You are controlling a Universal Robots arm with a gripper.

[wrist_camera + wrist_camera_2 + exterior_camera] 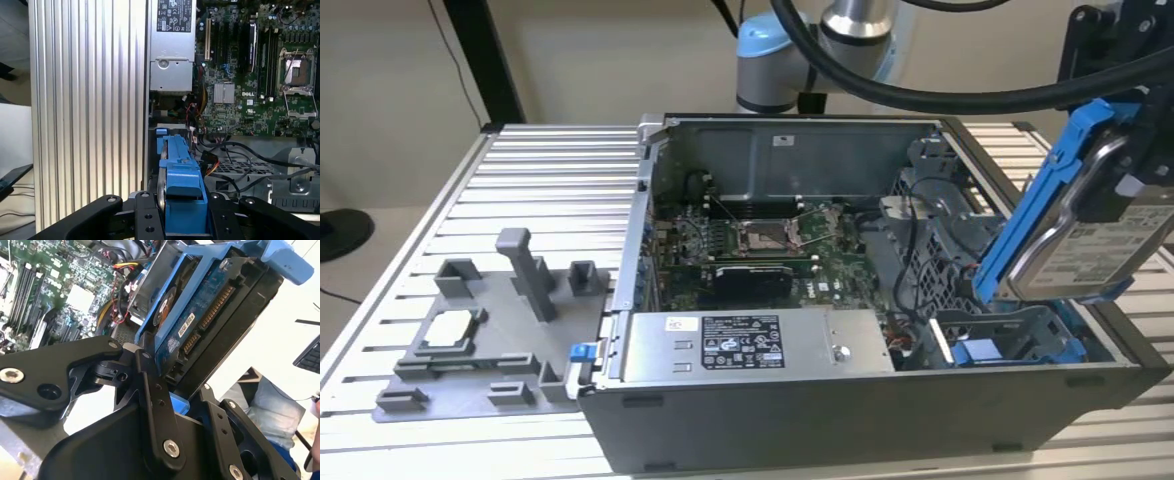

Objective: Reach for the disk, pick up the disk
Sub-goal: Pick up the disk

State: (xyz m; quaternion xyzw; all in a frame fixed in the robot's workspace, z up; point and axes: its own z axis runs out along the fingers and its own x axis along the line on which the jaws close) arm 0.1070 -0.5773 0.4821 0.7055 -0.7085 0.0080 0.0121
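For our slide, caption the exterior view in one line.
Gripper holds the disk lifted, tilted, above the open computer case.

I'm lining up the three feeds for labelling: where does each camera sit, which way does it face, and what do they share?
Exterior view: off the arm, looking down into the open computer case on the slatted table; the arm's base shows behind it, and the end effector holds the disk tilted.
First wrist view: rides on the arm, looking down past the end effector into the motherboard.
Second wrist view: rides on the arm, looking close along the black linkage at the disk's circuit side.
All three share the disk in its blue bracket.
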